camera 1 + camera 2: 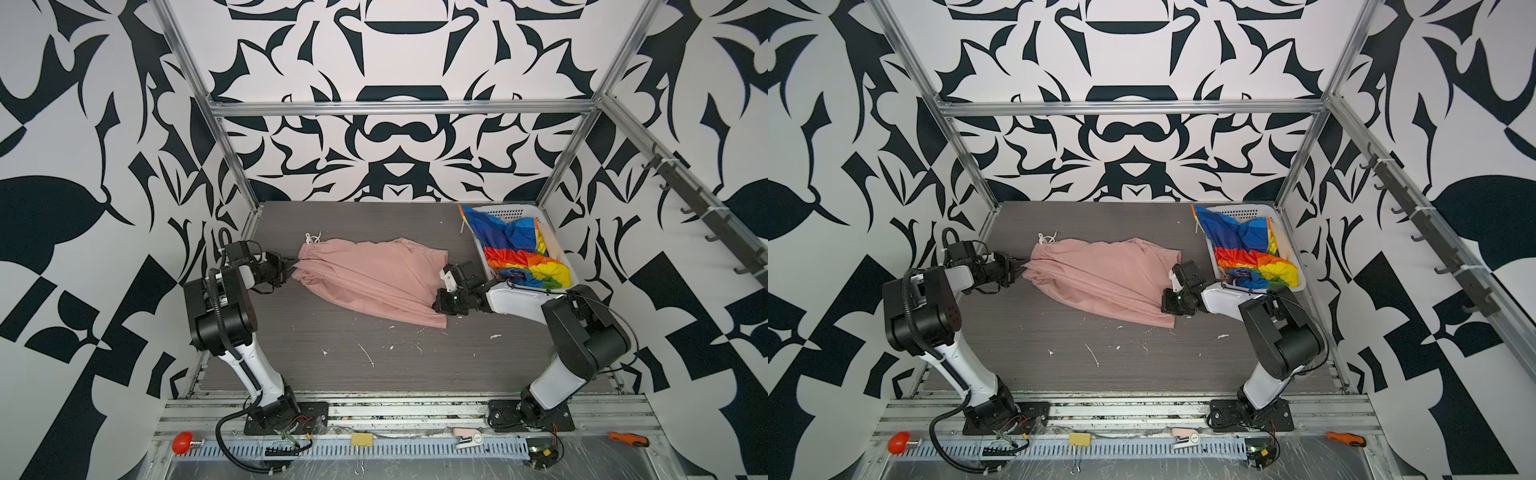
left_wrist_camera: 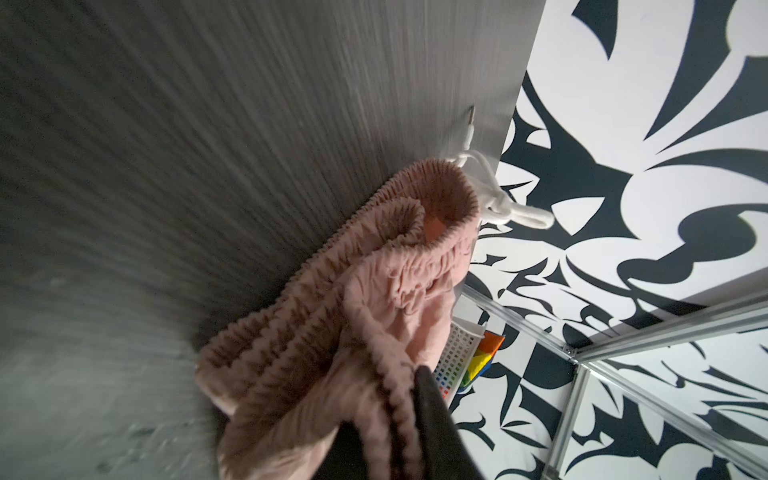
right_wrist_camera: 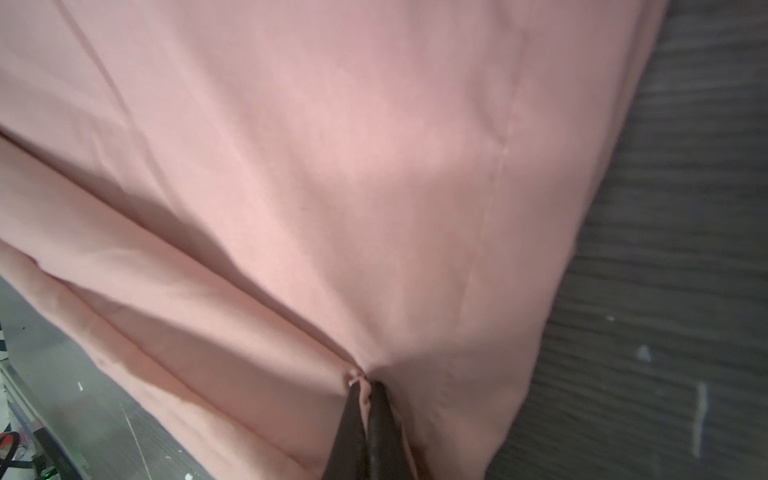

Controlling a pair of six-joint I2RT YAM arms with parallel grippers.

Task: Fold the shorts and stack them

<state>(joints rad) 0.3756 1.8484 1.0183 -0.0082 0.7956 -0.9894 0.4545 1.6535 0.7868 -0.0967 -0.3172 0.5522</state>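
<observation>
R gripper (image 3: 365,390) pinched tight on pink shorts (image 3: 332,187); L gripper (image 1: 291,266) at its waistband (image 2: 374,253), grip unclear

Left arm (image 1: 224,320), right arm (image 1: 586,336): black joints, white shells, black corrugated cable (image 1: 219,434); dark fingers (image 3: 380,419).

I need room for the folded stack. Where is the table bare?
Bare: the front band of the table, between the pink shorts and the front edge; also the strip behind them, to the wall. Crowded: back right corner, filled by the basket holding rainbow shorts.
</observation>
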